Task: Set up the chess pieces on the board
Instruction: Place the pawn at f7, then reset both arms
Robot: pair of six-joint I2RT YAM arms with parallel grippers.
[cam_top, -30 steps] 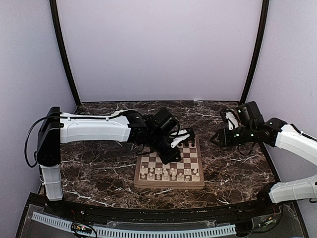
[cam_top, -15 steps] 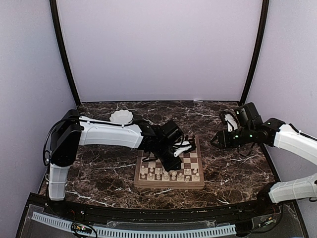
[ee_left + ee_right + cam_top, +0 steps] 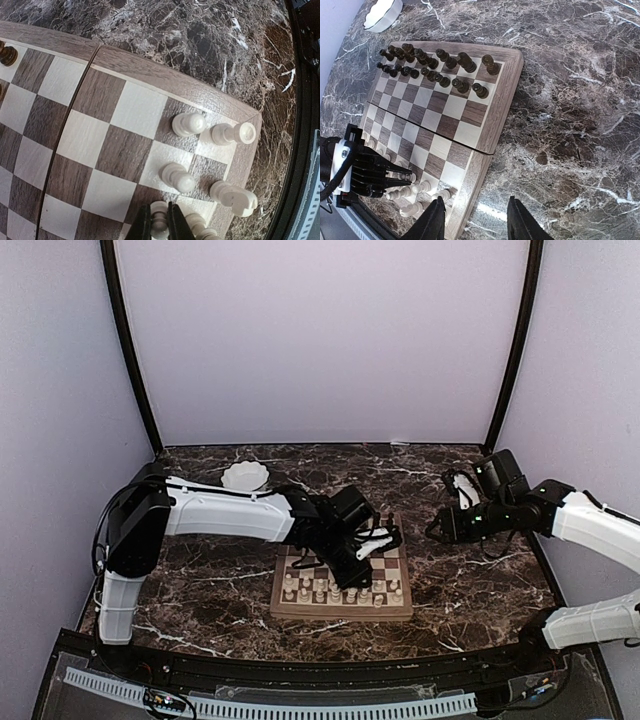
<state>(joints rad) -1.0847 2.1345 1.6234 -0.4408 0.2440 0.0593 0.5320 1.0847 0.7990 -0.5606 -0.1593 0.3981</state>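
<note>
Here, the left gripper point(image 3: 160, 212) is closed on a cream pawn point(image 3: 160, 227), pinched upright between its two dark fingers low over the near rows of the board point(image 3: 340, 614), toward the right-hand corner. Other cream pieces point(image 3: 189, 123) stand just beside it on the corner squares. The right gripper point(image 3: 476, 200) hangs over the marble tabletop point(image 3: 470, 580) just off the board's right side, well apart from every piece. Its fingers are spread, with nothing between them.

The left wrist view shows the pawn's base, but whether it touches its square cannot be told. From overhead, the left arm covers the middle of the board and most of its far half. The dark pieces point(image 3: 432, 62) are too small to name one by one.

The board is wooden, checked in light tan and dark brown inside a brown border, with a seam across its middle. Dark figures crowd its two far rows, and cream ones line the near rows.
</note>
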